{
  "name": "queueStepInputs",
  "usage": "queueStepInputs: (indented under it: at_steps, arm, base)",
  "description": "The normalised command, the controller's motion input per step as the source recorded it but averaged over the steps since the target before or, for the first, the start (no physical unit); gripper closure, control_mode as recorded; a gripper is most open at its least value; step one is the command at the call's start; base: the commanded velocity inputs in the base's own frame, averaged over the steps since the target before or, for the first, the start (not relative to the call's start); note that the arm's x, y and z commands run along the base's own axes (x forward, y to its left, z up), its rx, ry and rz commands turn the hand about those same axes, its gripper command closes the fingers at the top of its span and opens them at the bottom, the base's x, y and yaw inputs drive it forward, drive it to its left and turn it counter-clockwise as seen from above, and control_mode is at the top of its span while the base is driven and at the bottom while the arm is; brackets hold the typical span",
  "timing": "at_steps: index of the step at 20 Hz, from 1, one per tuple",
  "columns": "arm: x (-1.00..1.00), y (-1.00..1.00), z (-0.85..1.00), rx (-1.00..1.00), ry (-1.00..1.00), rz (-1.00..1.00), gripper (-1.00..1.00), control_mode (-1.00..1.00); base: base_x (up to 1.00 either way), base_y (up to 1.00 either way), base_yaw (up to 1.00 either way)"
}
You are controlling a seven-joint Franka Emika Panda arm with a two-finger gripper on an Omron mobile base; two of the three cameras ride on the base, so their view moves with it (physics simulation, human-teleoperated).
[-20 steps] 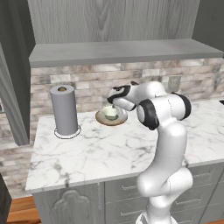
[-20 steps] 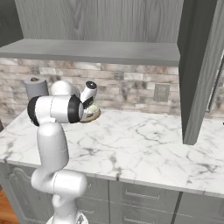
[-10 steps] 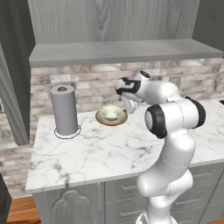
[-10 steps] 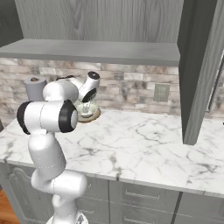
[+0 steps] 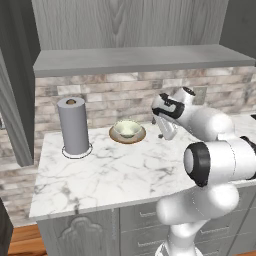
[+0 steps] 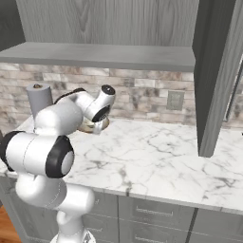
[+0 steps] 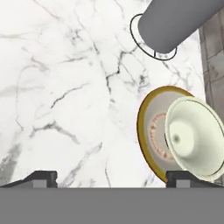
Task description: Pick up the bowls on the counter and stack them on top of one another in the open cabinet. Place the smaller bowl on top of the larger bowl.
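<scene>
The smaller bowl (image 5: 127, 128), pale cream-green, sits inside the larger bowl (image 5: 116, 136) with the tan-brown rim. The two stand stacked on the counter (image 5: 115, 170) near the stone backsplash. My gripper (image 5: 163, 134) hangs to the right of the bowls, apart from them and well above the marble. In the hand view the smaller bowl (image 7: 192, 135) and the larger bowl (image 7: 148, 127) lie at the right, and my gripper (image 7: 111, 179) is open, with bare marble between its fingertips. The open cabinet's grey shelf board (image 5: 140, 60) runs above the bowls with nothing on it.
A grey paper-towel cylinder (image 5: 73, 125) stands upright left of the bowls, near the counter's left end. A grey cabinet door (image 6: 216, 76) hangs open at the right. A wall outlet (image 6: 174, 99) sits on the backsplash. Drawer fronts (image 5: 145, 217) run below the counter edge.
My hand has swung right, from over the bowls to beside them, and the jaws have spread wider. The bowls stay stacked on the counter.
</scene>
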Motion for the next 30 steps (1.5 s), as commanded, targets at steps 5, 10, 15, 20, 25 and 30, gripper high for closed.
queueStepInputs:
  at_steps: [5,10,15,20,25,30]
  arm:
    - [-0.48,-0.01,0.07,0.07,0.0,0.06,-1.0,-1.0]
    - [-0.02,-0.01,0.0,0.05,-0.01,0.04,-1.0,-1.0]
    - [0.01,0.0,-0.07,-0.01,0.0,0.0,-1.0,-1.0]
    - [0.25,0.03,-0.18,-0.04,0.0,0.0,-1.0,-1.0]
    - [0.34,0.0,-0.18,-0.01,0.0,0.0,-1.0,-1.0]
    - [0.27,0.0,-0.27,0.0,-0.02,0.0,-1.0,-1.0]
  base:
    - [0.0,0.0,0.0]
    - [0.0,0.0,0.0]
    - [0.0,0.0,0.0]
    - [0.0,0.0,0.0]
    - [0.0,0.0,0.0]
    - [0.0,0.0,0.0]
